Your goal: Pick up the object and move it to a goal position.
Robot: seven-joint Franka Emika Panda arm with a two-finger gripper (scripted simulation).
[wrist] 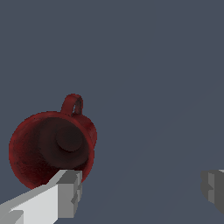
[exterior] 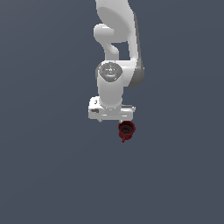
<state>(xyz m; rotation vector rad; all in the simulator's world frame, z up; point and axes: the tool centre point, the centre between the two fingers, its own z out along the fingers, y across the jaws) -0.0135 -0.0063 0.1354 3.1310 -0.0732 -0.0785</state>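
White arm (exterior: 114, 48): descends from top of exterior view, wrist pointing down at grey floor (exterior: 43, 175).
Gripper (wrist: 141, 188): fingers spread wide, nothing between them; one fingertip (wrist: 70, 192) overlaps mug rim in wrist view, other fingertip (wrist: 213, 187) well apart.
Dark red mug (exterior: 126, 130): on floor just below gripper body, toward exterior view's right; opening up, dark inside, side handle (wrist: 72, 104) pointing away from fingers.
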